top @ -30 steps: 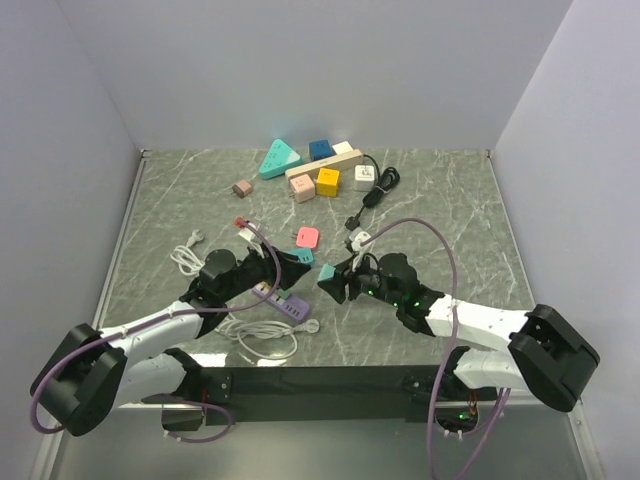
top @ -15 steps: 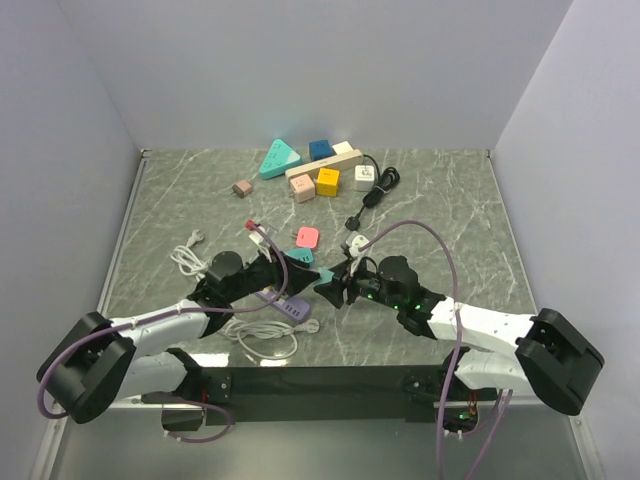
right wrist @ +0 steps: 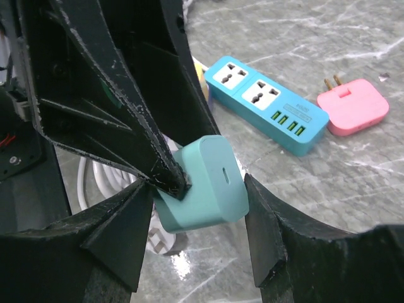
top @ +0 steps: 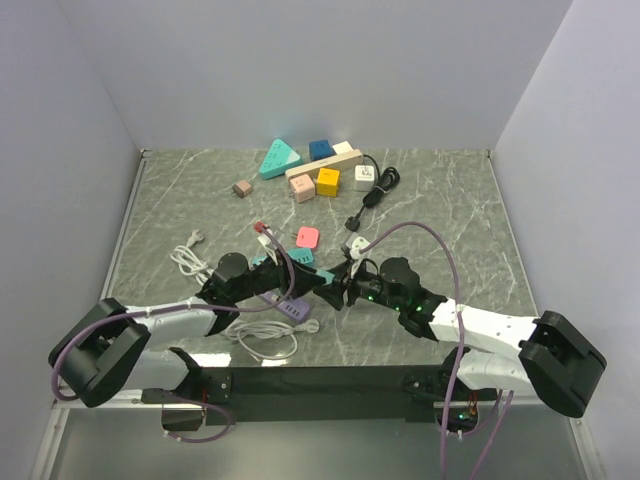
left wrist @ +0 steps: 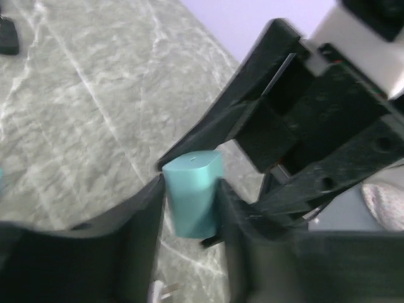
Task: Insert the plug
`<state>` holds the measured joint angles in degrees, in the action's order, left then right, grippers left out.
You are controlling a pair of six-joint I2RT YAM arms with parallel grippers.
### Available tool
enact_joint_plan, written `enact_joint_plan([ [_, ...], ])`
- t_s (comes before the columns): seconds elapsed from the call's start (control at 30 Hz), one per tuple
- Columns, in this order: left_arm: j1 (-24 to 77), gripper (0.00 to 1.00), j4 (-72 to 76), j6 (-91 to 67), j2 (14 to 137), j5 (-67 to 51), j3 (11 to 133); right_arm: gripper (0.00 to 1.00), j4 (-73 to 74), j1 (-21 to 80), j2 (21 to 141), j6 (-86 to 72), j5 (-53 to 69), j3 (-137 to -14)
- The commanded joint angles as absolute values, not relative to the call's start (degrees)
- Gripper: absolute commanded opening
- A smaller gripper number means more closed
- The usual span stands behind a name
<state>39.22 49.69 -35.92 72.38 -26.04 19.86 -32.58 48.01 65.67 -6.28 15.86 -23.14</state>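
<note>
Your right fingers hold the teal plug above the tabletop, just below centre in the overhead frame. Your left fingers pinch it from the opposite side.

The top external camera looks down from high behind the arm bases over the whole marble table, while the two wrist cameras sit close, each sighting along its own fingers toward the other, both sharing the teal charger between them.
</note>
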Motion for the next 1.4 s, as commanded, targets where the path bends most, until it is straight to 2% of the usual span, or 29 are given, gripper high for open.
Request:
enact_joint_plan([
  [0.0,39.9,0.37,57.0,-37.3,74.4,-31.5,19.4,0.09,-35.8,48.5,63.4,-5.5,16.4,-23.2],
  [0.03,40.0,0.29,59.0,-37.6,75.0,-33.6,19.3,0.09,-35.4,48.4,63.1,-5.5,16.3,-23.3],
  [0.07,40.0,0.14,59.9,-37.9,75.6,-34.4,19.2,0.1,-35.2,48.5,62.8,-5.6,16.2,-23.5],
  [0.1,39.9,0.08,60.9,-38.7,76.7,-35.7,19.1,0.1,-34.3,48.5,62.1,-5.7,16.0,-23.6],
  [0.17,39.9,0.01,64.8,-39.5,78.0,-37.7,18.8,0.15,-33.2,48.5,61.3,-6.1,15.2,-23.6],
  [0.2,40.0,0.01,66.3,-40.2,79.4,-39.0,18.7,0.21,-31.9,48.5,60.3,-6.2,15.1,-23.7],
  [0.23,40.0,0.01,68.0,-40.7,80.1,-40.9,18.6,0.33,-31.2,48.6,59.7,-6.5,14.9,-23.8],
  [0.3,39.9,0.01,71.8,-41.7,81.5,-42.5,18.5,0.5,-29.1,48.5,57.8,-6.9,14.6,-23.8],
  [0.33,39.8,0.01,72.1,-41.6,81.6,-43.1,19.0,0.77,-28.1,48.5,57.0,-7.2,14.4,-23.8],
  [0.4,39.8,0.01,70.8,-40.1,80.9,-44.6,19.4,0.89,-24.7,48.5,53.8,-7.4,13.4,-23.8],
  [0.67,39.6,0.01,59.4,-33.5,71.1,-47.1,20.0,0.94,-21.4,47.5,41.7,-7.6,12.0,-22.0],
  [0.83,39.6,0.01,59.1,-33.8,66.9,-50.5,18.4,0.81,-18.4,47.0,45.5,-7.7,20.4,-26.3],
  [1.0,39.7,0.01,54.5,-30.9,63.5,-49.7,17.8,0.75,-18.4,46.9,50.0,-8.7,30.0,-28.4],
  [1.37,39.7,0.01,49.0,-27.7,59.6,-47.1,17.1,0.72,-15.6,46.6,50.6,-9.3,39.2,-29.4],
])
